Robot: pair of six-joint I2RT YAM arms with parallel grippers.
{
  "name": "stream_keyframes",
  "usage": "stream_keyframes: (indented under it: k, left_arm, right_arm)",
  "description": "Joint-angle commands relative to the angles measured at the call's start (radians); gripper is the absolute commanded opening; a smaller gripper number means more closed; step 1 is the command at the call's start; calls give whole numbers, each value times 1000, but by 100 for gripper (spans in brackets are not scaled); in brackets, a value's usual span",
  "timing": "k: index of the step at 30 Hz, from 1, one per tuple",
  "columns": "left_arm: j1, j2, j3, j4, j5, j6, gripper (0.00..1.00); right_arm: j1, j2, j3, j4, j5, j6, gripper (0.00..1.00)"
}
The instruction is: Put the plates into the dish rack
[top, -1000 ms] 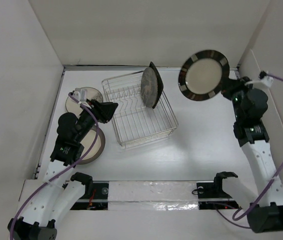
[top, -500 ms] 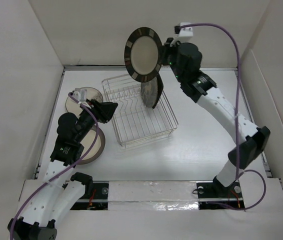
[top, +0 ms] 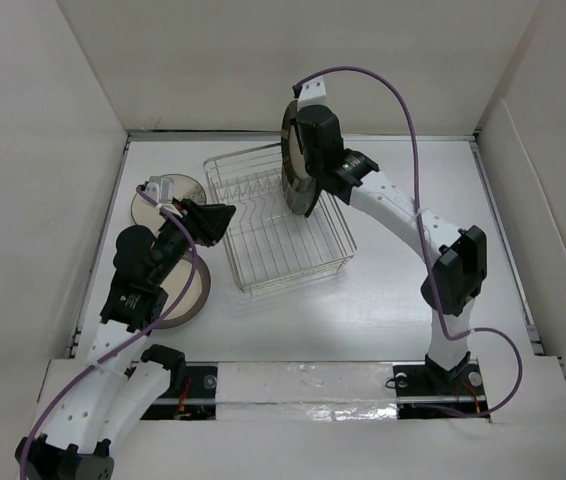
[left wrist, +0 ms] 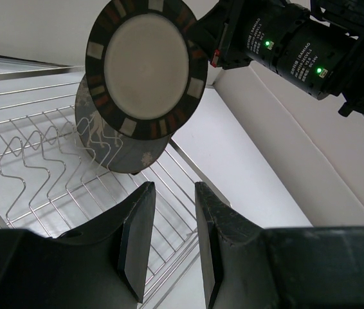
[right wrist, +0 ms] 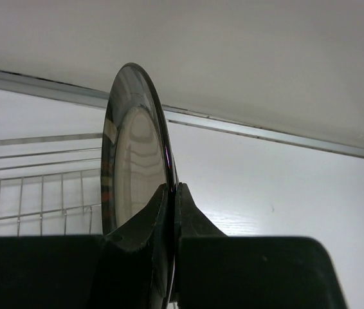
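The silver wire dish rack (top: pixel 263 250) stands mid-table. A square dark floral plate (top: pixel 303 197) stands upright in its far right part. My right gripper (top: pixel 301 140) is shut on a round plate with a dark, cream-blocked rim (left wrist: pixel 145 64). It holds the plate edge-on (right wrist: pixel 134 161) just above the rack, right beside the square plate (left wrist: pixel 108 145). My left gripper (top: pixel 215 220) is open and empty at the rack's left edge, and its fingers (left wrist: pixel 136 238) point at the rack wires (left wrist: pixel 34 161). Two round plates lie flat on the left: a patterned one (top: pixel 163 195) and a brown-rimmed one (top: pixel 181 292).
White walls enclose the table on the left, back and right. The left arm (top: pixel 138 275) hangs over the brown-rimmed plate. The right arm (top: pixel 403 215) reaches from the near right across to the rack's far side. The rack (right wrist: pixel 34 187) sits below and left of the held plate.
The right arm has swung the round plate from the far right corner leftwards to above the rack and turned it edge-on beside the square plate. The left arm has not moved.
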Motion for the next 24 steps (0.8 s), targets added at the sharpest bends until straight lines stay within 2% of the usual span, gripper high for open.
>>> stream_keyframes:
  k: [1, 16, 24]
  left_arm:
    - [-7, -7, 7, 44, 4, 6, 28]
    - [-7, -5, 10, 38, -11, 6, 28]
    - [-7, -1, 10, 40, -5, 6, 28]
  right_arm:
    - [43, -46, 105, 247, 119, -82, 0]
    - [138, 40, -36, 274, 182, -158, 0]
    - [147, 28, 30, 308, 212, -182, 0]
